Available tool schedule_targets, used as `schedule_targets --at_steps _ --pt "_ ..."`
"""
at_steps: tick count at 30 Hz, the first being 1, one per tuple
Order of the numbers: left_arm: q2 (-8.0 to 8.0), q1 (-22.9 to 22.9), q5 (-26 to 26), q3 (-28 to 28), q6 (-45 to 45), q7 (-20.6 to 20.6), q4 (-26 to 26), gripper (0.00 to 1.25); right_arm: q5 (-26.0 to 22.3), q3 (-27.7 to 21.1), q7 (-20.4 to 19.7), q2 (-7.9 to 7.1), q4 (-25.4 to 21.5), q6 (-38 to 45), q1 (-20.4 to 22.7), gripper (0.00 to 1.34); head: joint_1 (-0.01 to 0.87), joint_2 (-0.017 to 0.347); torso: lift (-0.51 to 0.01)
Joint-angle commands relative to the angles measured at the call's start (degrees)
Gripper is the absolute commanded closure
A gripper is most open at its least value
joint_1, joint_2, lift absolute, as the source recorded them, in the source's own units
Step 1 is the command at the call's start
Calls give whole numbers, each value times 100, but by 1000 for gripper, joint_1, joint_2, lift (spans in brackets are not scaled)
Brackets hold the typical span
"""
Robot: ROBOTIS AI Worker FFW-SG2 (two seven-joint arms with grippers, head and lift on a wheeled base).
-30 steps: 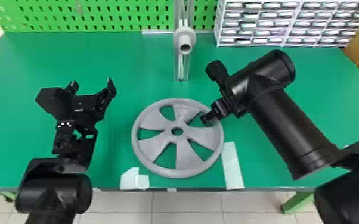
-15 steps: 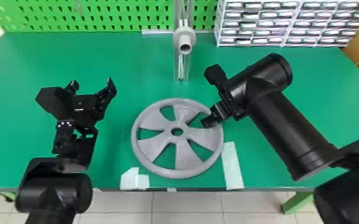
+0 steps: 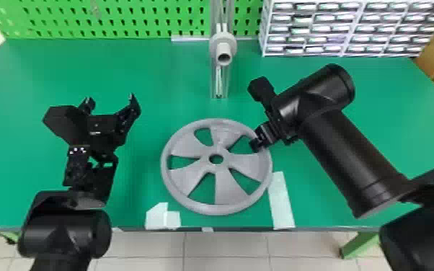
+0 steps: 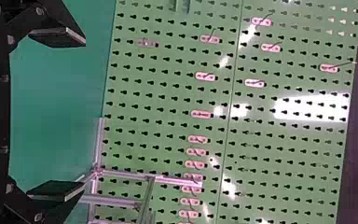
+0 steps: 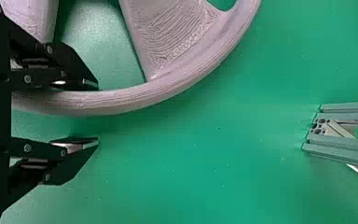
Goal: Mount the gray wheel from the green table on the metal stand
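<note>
Two black arms reach over a green worktop in the head view. The gray wheel lies flat on it, close to the front edge and between the arms. Behind the wheel, the metal stand rises upright, with a gray hub whose round open end faces the robot. To the left of the wheel, the left gripper hangs above the worktop, its fingers spread wide with nothing between them. The right gripper is at the wheel's rim, on the side toward the right arm and the stand. Pale tape is stuck to the worktop just beside the wheel. At the back stand a green pegboard and a white drawer rack.

In the left wrist view, the left gripper has its fingers far apart and empty, with the pegboard beyond, dotted with pink hook plates. Part of a metal frame shows near one fingertip.

In the right wrist view, the right gripper has its fingers parted around the rim: one over the wheel's inner side, the other outside, separated from the rim by a gap. They are not clamped on it. The foot of the stand is well apart from them.
</note>
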Motion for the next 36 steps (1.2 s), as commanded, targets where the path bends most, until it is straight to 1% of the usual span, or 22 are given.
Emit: schedule_targets --at_steps 1,3,5,14,24,29,36 --pt "0 3 -4 0 0 0 -2 194 0 -3 -2 5 -8 -10 2 901 868 52 -93" --pt "0 3 5 0 0 -8 -2 193 0 -3 -2 5 -17 -19 2 980 868 52 -93" --pt "0 12 5 0 0 0 6 193 0 -3 -11 5 -34 -19 11 1012 868 52 -93" --pt "0 29 5 17 0 0 -2 193 44 -38 -28 5 -210 -19 64 1013 868 52 -93" --pt "9 29 -13 26 0 0 -38 194 167 -354 -63 5 -694 -19 310 1013 868 52 -93" --pt "9 38 -21 35 0 0 -64 194 175 -504 -125 5 -975 -19 451 1076 868 52 -93" --pt "9 47 -30 52 0 0 -82 194 175 -662 -213 5 -1326 -27 626 1078 868 52 -93"
